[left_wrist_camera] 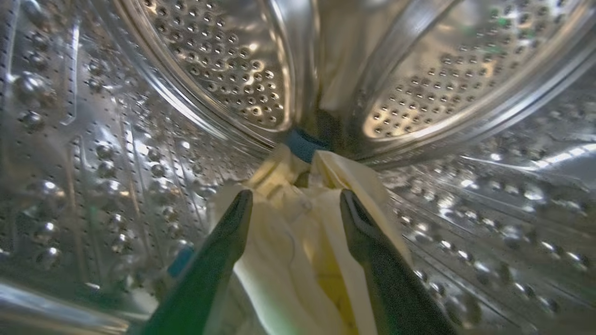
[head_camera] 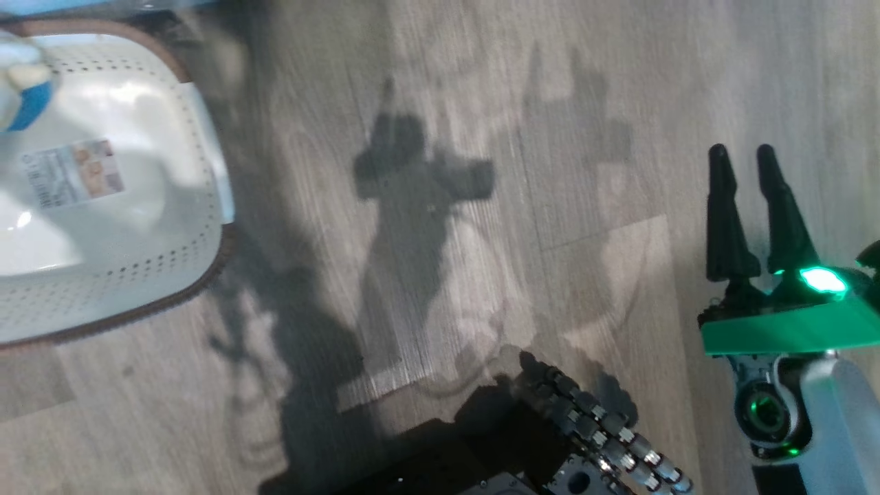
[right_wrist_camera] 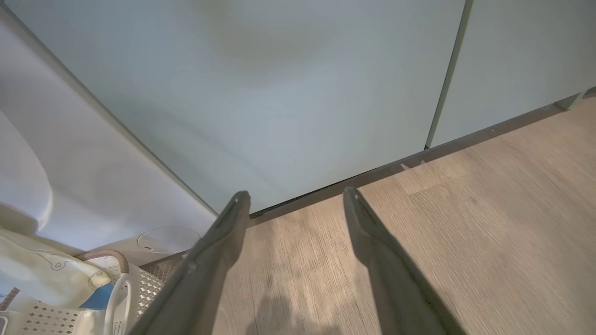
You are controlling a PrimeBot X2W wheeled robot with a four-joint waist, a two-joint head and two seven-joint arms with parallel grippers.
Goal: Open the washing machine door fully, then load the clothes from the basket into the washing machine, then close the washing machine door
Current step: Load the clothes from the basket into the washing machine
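Note:
My left gripper (left_wrist_camera: 295, 197) is deep inside the washing machine's steel drum (left_wrist_camera: 223, 70), open. Pale yellow clothes (left_wrist_camera: 298, 242) with a blue trim piece (left_wrist_camera: 302, 144) lie on the drum floor between and beyond its spread fingers. The cream basket (head_camera: 103, 192) stands on the floor at the head view's left, with a pale garment with blue trim (head_camera: 24, 89) at its far corner. My right gripper (head_camera: 749, 165) hangs open over bare floor, well right of the basket. Its wrist view shows the basket (right_wrist_camera: 139, 284), more clothes (right_wrist_camera: 42, 274) and the washing machine's white front (right_wrist_camera: 93, 186). The washing machine door is out of view.
Pale teal cabinet doors (right_wrist_camera: 302, 93) stand beyond the right gripper, above a dark plinth. Wood-look floor (head_camera: 447, 172) stretches between basket and right gripper. My dark base and cable chain (head_camera: 584, 426) sit at the head view's bottom.

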